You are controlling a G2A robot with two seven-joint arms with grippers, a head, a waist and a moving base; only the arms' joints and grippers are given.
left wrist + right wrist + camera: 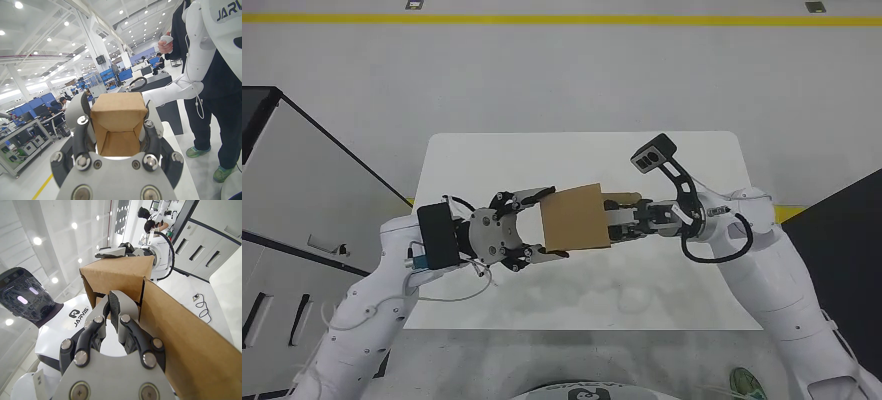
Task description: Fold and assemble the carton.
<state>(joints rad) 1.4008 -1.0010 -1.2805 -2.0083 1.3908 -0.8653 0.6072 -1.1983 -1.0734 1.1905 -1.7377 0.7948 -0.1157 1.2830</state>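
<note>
Brown cardboard carton (577,218), box partly formed, held over middle of surface (692,160) between both grippers. Its left end clamped across sides by left gripper (556,222); right gripper (614,222) closed on nothing at open right end. Left wrist view adds end flaps (117,132) folded inward. Right wrist view adds open end, long flap (179,332) sticking out.

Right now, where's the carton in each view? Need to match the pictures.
Top view: carton over mid-table, between left gripper and right gripper.
Left wrist view: carton at centre, clamped between the left gripper's fingers, open end toward the camera.
Right wrist view: carton at centre, one long flap running toward the camera.
Shared landmark: the left gripper, on the carton's far end in the right wrist view.
</note>
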